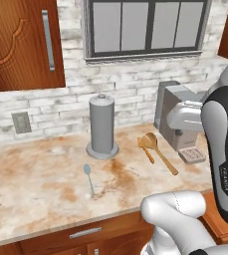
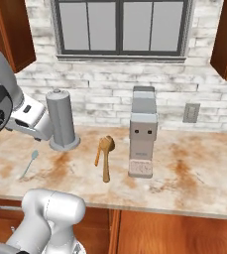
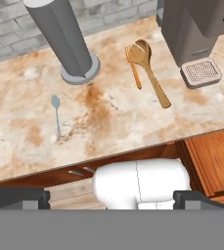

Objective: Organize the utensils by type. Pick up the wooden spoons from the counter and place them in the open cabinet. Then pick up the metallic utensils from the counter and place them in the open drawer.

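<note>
While the end effector point(image 3: 111, 197) is held high above the counter's point(image 3: 108, 122) front edge, its two dark tips are seen spread to full width at the bottom of the hand view, and nothing is held between them. Both wooden spoons point(image 3: 147, 71) are found ahead of the end effector and off to its right, well apart from it, lying flat on the counter just beside the grey coffee machine point(image 3: 191, 34). Two are counted: a longer one with a round bowl point(image 1: 158, 147), and a shorter, slimmer one point(image 3: 134, 68) touching it at the head end. Their long axes are seen to run away from the end effector, heads far and handles near, with the longer handle slanting out toward the right. The heads are judged too crowded for a clean pinch, so the free end of the long handle is judged the likelier place, with the jaws turned across that slant.

One metal spoon point(image 3: 56, 113) is counted, ahead and to the left, well apart from the wooden pair, with its bowl far and its handle pointing back toward the counter edge. One grey upright cylinder point(image 3: 64, 39) stands beyond it. Part of the open drawer point(image 3: 213, 163) is seen below the counter edge on the right. No utensil has been moved into it yet.
</note>
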